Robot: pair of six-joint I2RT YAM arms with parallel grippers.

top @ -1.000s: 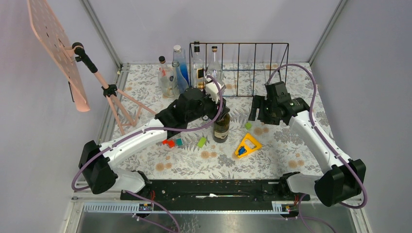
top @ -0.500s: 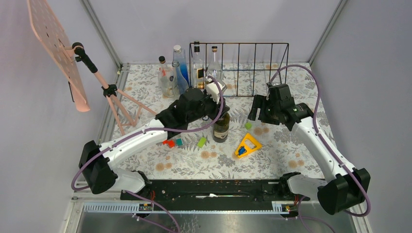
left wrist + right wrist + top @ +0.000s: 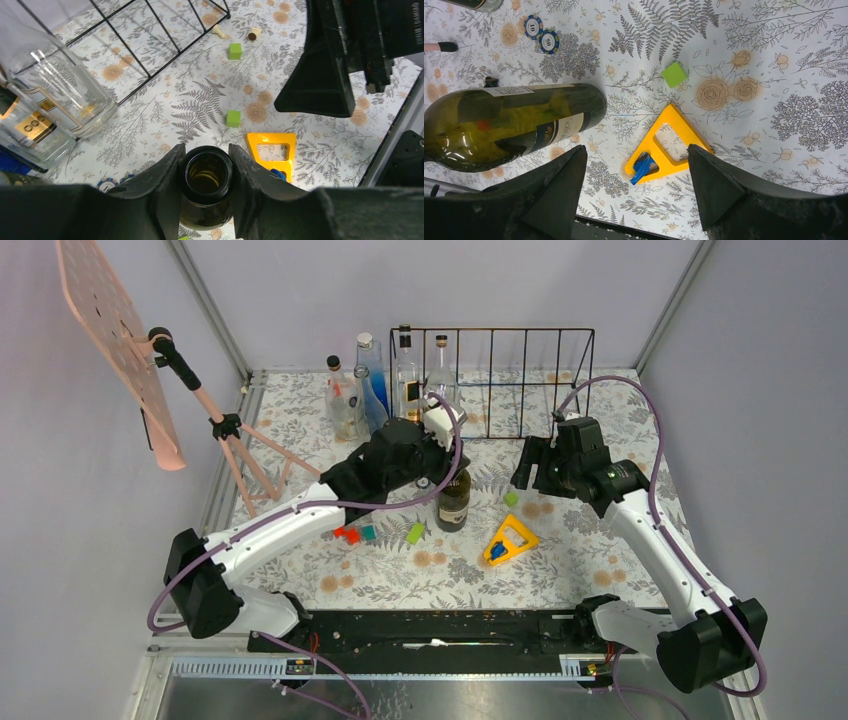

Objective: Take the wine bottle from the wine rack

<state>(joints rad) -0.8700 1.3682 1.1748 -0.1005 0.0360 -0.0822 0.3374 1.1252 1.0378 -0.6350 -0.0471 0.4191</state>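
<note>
My left fingers are pinched on the neck of the wine bottle, 1 on each side just under the open lip. My right fingers are spread with nothing between them, hanging over a yellow triangle beside the bottle.

The bottle stands upright on the counter, in front of the wine rack and apart from it, so I judge it already out of its bay.

It is glass, so I expect it to be stiff, heavy for its size, smooth enough to slide in a loose pinch, and breakable if it tips. The neck is the narrow part my fingers can close around, and the lip above should stop it slipping down. With the weight low, I would guess it swings if moved fast.

It is dark green, with a round body and a pale label with gilt lettering. There is no cork in the mouth. I cannot tell how full it is.
</note>
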